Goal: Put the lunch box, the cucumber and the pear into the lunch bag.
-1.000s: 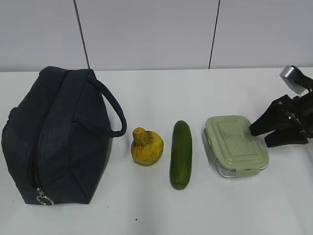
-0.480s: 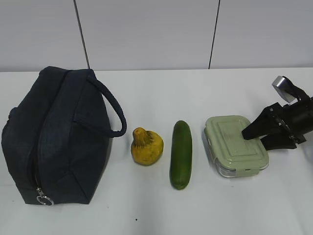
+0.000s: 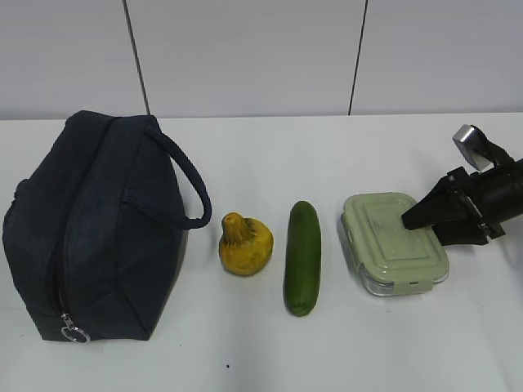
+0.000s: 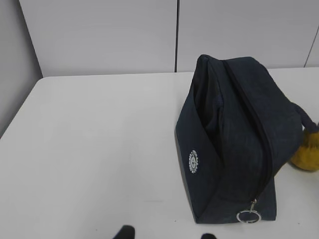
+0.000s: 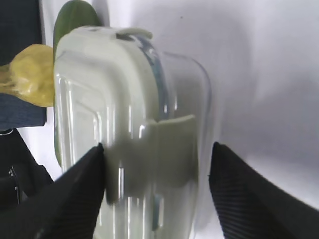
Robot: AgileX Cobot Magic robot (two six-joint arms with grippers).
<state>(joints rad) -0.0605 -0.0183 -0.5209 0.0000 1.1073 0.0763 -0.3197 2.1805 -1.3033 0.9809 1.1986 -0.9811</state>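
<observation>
Right gripper (image 3: pixel 426 224) at 3 o'clock, jaws spread wide astride lunch box (image 3: pixel 394 242) end, not clamped. Rigid, slick lid; grip across short sides. Lunch bag (image 3: pixel 98 229) at 9 o'clock, zipped.

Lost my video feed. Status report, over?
Right end effector open, straddling pale-green-lidded clear lunch box. Left end effector idle. Navy fabric lunch bag zipped shut.

Left to right on the table: zipped navy lunch bag (image 3: pixel 94 229), lumpy yellow pear (image 3: pixel 244 244), dark cucumber (image 3: pixel 302 257), green-lidded lunch box (image 3: pixel 392 242).
</observation>
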